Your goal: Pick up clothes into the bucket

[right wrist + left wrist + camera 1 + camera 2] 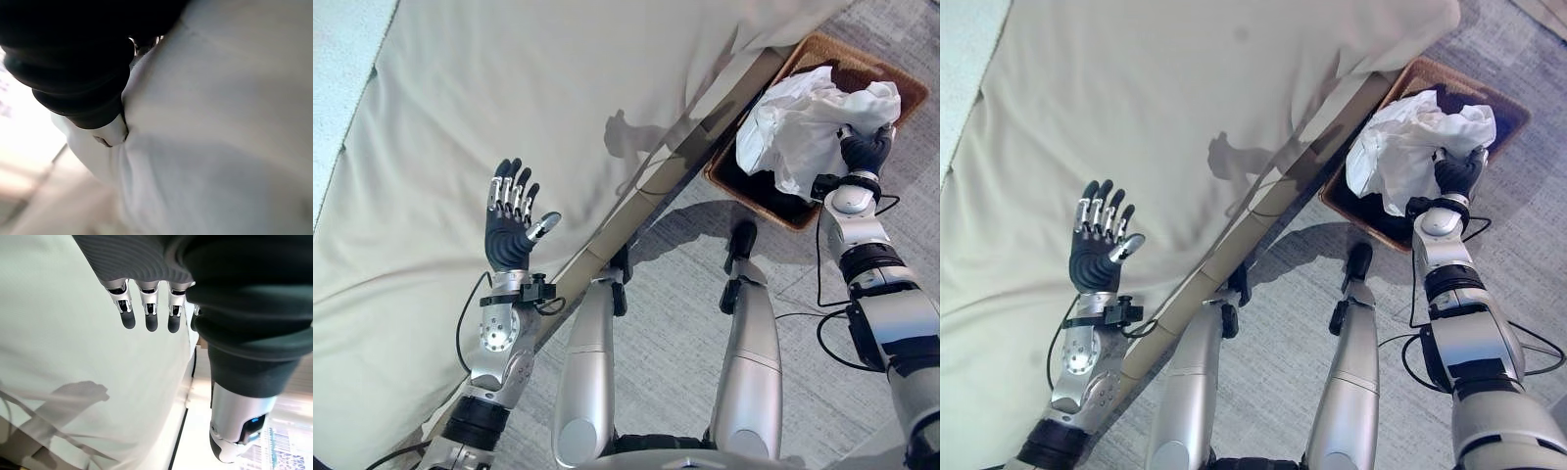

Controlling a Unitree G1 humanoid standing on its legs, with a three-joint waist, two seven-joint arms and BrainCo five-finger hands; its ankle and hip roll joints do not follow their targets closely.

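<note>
Left eye view: nearest the camera, left hand [512, 227], raised above the bed [489, 88], fingers straight and spread, thumb out to the side, nothing in it; judged idle, held clear so as not to drag the cream bed cover. Farther off, at the bed's corner on the grey floor [695, 294], a brown woven bucket [736, 178] with a dark inside; a crumpled white garment [803, 122] heaped on it, lying clear of its near rim. Right hand [867, 152] pressed into the right side of that garment, dark cover showing, fingers buried in the folds; whether they grip or merely push cannot be told. Placement judged as a delivery: cloth brought over the bucket's opening, not yet settled inside. Right eye view: same layout; left hand [1097, 247] upright over the bed, well apart from the bucket [1351, 211]; garment [1400, 147] mounded above the rim, right hand [1454, 176] against it. Left wrist view: fingers [149, 308] hanging straight, dark tips free, pale bed cover beyond, no cloth between fingers and thumb. Right wrist view: dark ribbed cover of right hand [78, 73] lying directly against white cloth [220, 122], which hides the fingers.
</note>
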